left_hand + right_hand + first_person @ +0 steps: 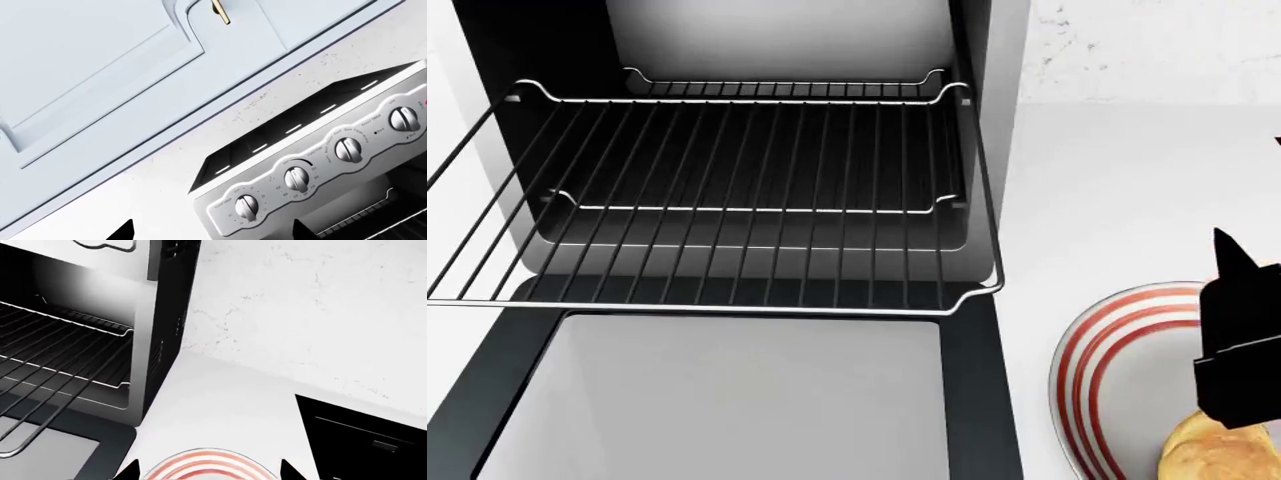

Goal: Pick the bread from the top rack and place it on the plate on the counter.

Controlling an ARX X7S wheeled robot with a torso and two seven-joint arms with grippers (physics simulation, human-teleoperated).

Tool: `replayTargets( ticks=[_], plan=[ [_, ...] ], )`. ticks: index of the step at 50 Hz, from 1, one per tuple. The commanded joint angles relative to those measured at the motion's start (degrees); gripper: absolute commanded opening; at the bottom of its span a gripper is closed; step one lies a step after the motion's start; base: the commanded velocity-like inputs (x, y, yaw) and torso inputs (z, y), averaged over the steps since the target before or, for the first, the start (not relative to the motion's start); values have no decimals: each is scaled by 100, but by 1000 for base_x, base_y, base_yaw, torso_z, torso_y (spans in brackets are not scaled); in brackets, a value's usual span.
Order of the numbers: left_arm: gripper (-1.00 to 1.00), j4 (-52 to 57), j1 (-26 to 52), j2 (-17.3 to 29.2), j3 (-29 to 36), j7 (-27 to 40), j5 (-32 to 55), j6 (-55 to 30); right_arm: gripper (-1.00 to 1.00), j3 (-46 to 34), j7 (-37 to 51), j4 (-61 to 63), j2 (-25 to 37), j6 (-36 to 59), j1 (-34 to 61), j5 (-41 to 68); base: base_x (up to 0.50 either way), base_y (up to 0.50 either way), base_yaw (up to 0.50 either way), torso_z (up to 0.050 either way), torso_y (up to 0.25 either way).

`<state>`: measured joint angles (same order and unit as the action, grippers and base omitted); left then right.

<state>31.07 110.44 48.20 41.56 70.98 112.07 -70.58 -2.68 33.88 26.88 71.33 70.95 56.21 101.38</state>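
Observation:
The bread (pixel 1212 452) is a golden roll lying on the red-ringed plate (pixel 1094 365) at the head view's bottom right, partly hidden by my right gripper (pixel 1237 345) just above it. The right wrist view shows this gripper (pixel 208 473) open, its tips wide apart over the plate's rim (pixel 207 464); the bread is out of that view. The top rack (pixel 734 215) is pulled out of the oven and bare. The plate stands on the white counter (pixel 1101 190). My left gripper (pixel 213 233) is open and empty, and out of the head view.
The oven door (pixel 721 400) lies open and flat below the rack. A second rack (pixel 747 95) sits deeper inside. A black cooktop panel (pixel 367 440) lies on the counter past the plate. The left wrist view shows the oven's knob panel (pixel 320 160) and pale cabinets (pixel 100 65).

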Motion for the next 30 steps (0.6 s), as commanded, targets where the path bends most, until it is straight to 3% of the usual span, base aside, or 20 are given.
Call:
replayTargets(
  ticks=[1,18,30],
  plan=[
    [100,-7,32,-101,-126,-117,-101,123,100,81,137,146,112,86,740,573,0,0,0,0,0],
    [100,-27,113,-152,-85,-84,-60,168,100,990,-40,395,577,-38,405,907,0,0,0,0,0],
    [100,-59,169,-140,-66,-119,-64,149,100,55,204,381,718,39,1698,1359,0,0,0,0,0]
  ],
)
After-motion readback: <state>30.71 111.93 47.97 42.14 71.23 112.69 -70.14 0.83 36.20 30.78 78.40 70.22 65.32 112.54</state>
